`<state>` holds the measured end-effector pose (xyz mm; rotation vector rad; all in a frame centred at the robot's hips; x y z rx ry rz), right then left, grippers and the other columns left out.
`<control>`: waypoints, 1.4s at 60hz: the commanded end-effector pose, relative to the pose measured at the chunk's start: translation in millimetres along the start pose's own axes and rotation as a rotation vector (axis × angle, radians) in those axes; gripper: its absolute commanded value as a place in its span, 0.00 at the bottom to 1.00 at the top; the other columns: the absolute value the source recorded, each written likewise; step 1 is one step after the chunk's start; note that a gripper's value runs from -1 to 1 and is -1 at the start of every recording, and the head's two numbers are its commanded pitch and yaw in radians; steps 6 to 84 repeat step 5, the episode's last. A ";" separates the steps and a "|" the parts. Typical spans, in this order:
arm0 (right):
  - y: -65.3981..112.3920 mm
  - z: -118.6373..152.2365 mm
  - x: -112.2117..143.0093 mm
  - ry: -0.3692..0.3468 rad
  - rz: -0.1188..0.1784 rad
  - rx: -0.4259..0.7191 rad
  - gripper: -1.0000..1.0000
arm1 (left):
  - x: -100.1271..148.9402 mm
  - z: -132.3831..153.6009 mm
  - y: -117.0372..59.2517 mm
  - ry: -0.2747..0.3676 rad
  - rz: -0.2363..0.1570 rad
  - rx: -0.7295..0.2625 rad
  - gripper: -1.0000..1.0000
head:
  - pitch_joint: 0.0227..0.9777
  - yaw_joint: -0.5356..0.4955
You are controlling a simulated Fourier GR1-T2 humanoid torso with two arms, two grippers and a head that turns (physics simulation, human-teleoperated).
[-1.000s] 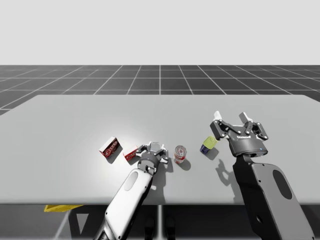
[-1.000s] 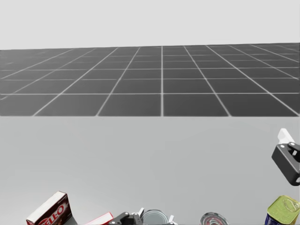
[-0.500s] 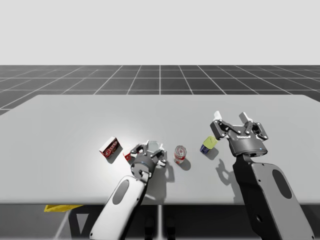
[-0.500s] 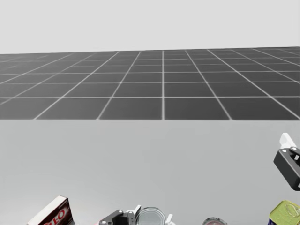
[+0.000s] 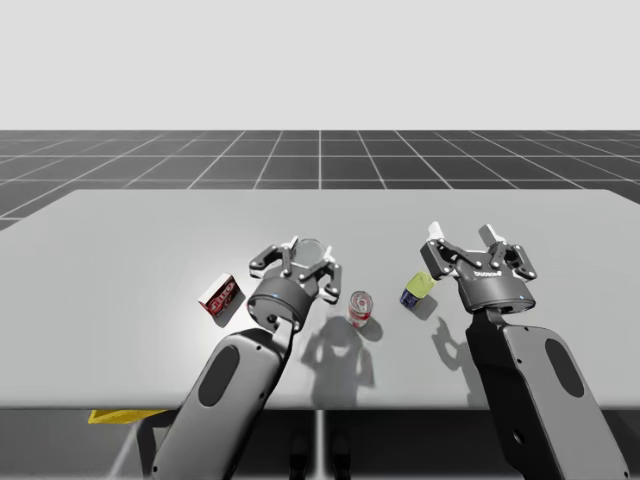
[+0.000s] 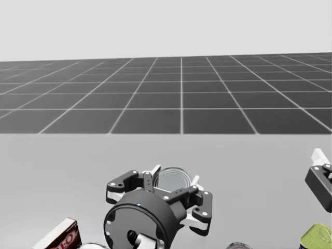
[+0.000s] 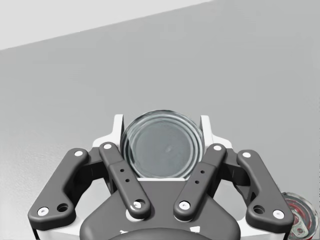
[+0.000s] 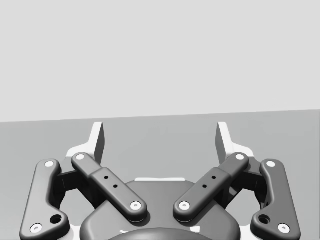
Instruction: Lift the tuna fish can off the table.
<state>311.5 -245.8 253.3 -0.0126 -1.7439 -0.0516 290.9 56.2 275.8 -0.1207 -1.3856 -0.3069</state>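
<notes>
My left gripper [image 5: 309, 252] is clamping the closed tuna can [image 5: 312, 245] from both sides, clear of the table [image 5: 120, 250] at the high view's centre, the left wrist view is showing the can's flat lid, and my right gripper [image 5: 462, 238] is hanging wide open and empty at centre right.

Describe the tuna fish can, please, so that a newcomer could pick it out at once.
On the grey table, follow my left arm in from the near edge. Its end effector is shut on the tuna fish can, held above the surface. It is the low, flat, silvery one, while the small red can, red box and yellow-topped can rest on the table.
</notes>
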 end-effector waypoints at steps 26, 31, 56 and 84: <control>-0.2 -0.1 0.0 0.000 0.001 0.000 0.00 | 60.9 1.7 -6.7 -0.106 -0.052 -0.108 1.00 | 0.41 0.58; -0.2 -0.1 0.0 0.000 0.001 0.000 0.00 | 60.9 1.7 -6.7 -0.106 -0.052 -0.108 1.00 | 0.41 0.58; -0.2 -0.1 0.0 0.000 0.001 0.000 0.00 | 60.9 1.7 -6.7 -0.106 -0.052 -0.108 1.00 | 0.41 0.58; -0.2 -0.1 0.0 0.000 0.001 0.000 0.00 | 60.9 1.7 -6.7 -0.106 -0.052 -0.108 1.00 | 0.41 0.58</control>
